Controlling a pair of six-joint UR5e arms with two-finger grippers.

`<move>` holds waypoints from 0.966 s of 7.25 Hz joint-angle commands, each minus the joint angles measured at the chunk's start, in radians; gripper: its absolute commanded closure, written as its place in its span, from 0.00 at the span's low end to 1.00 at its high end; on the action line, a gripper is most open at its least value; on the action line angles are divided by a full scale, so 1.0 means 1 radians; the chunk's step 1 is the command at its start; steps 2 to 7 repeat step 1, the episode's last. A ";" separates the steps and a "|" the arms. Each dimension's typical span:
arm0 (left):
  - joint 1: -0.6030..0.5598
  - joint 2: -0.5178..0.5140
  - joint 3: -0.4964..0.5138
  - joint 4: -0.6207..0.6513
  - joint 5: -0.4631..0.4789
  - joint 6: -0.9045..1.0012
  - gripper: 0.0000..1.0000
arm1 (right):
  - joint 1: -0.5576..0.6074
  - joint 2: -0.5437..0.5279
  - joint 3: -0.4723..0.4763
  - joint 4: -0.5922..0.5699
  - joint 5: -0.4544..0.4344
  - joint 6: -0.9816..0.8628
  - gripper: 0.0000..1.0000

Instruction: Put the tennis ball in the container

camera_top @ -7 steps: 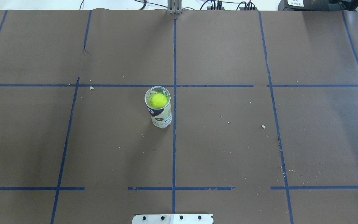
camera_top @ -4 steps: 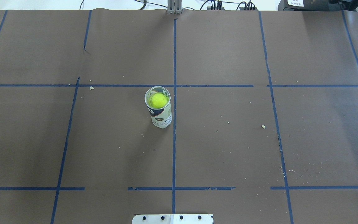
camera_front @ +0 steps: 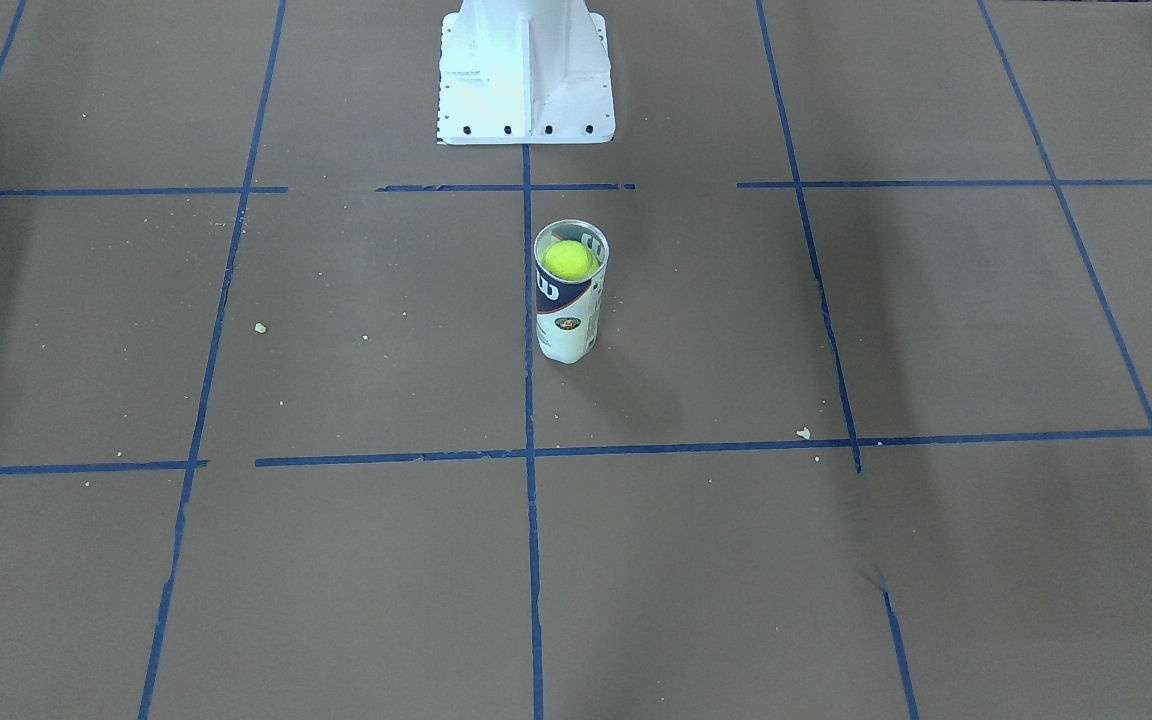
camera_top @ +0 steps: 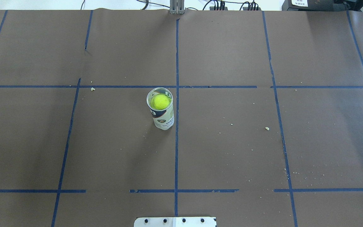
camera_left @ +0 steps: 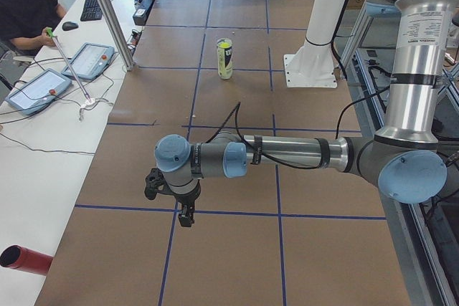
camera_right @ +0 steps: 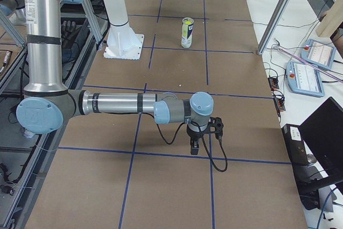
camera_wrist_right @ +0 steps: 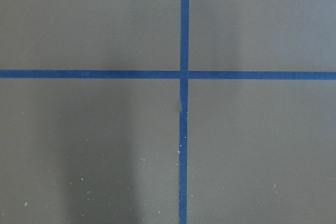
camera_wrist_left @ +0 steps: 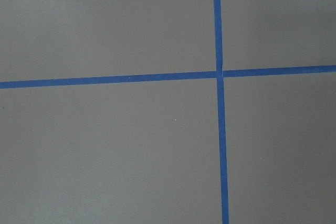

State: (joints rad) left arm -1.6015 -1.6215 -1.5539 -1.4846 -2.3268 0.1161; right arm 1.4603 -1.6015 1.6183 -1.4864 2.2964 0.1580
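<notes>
Exterior left view, lower centre of frame: the left gripper (camera_left: pixel 186 217) is hanging from the outstretched near arm, pointing down over the brown-papered table (camera_left: pixel 237 270), close to a line of the blue tape grid (camera_left: pixel 237 213). Its fingers are small here, but they are parted. Exterior right view, centre of frame: the right gripper (camera_right: pixel 194 148) is hanging the same way, also pointing down near a tape line, and its fingers are parted too. Both wrist cameras are showing only paper and crossing tape. Farther up the table, just left of centre in the overhead view, the container (camera_top: pixel 164 119) is standing upright with its mouth open, just beside the central tape line. The tennis ball (camera_top: pixel 160 101) is sitting inside it, in the upper part, showing through the mouth. Both grippers are hanging well apart from the can. In the front-facing view, a white post with a base (camera_front: pixel 526 75) plate is standing at top centre, beyond the can
</notes>
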 commanded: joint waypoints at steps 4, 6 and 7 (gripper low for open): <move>0.000 0.000 -0.002 -0.002 0.000 0.002 0.00 | 0.000 0.000 0.000 0.000 0.000 0.000 0.00; 0.000 0.000 -0.002 -0.002 0.000 0.002 0.00 | 0.000 0.000 0.000 0.000 0.000 0.000 0.00; 0.000 0.000 -0.002 -0.002 0.000 0.002 0.00 | 0.000 0.000 0.000 0.000 0.000 0.000 0.00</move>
